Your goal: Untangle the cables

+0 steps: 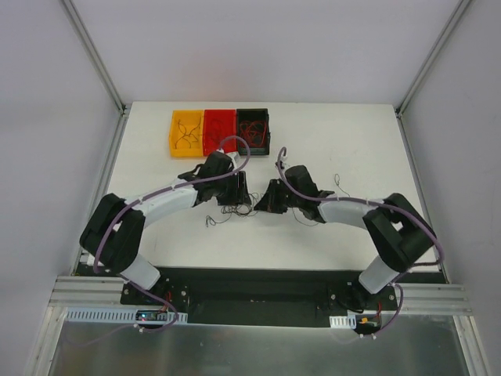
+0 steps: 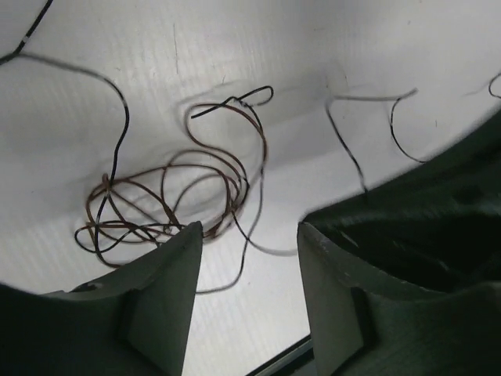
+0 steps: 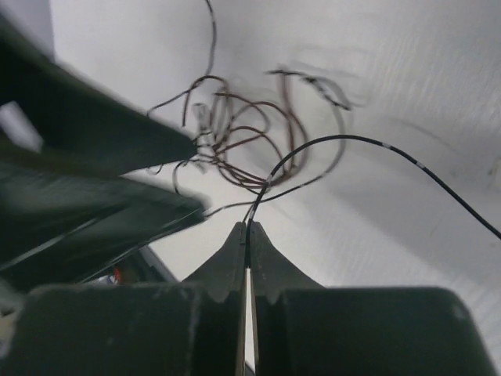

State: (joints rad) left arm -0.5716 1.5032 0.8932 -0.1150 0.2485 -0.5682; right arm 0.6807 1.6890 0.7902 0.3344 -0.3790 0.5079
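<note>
Right end effector (image 3: 247, 227): pressed together, pinching a black cable (image 3: 376, 145) at its tips.
Left end effector (image 2: 249, 235): spread; cable tangle (image 2: 172, 196) lies just ahead of its fingertips, on the table (image 2: 313, 47).

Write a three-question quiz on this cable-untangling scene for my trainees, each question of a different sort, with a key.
1. True or false: the left gripper is shut on the tangled cables.
2. What does the right gripper pinch? A: a black cable. B: a bin's rim. C: nothing.
3. Fill in: in the top view, from left to right, stand the yellow bin, the red bin and the ____ bin.
Key: 1 false, the left gripper is open; 2 A; 3 black, the black bin.
</note>
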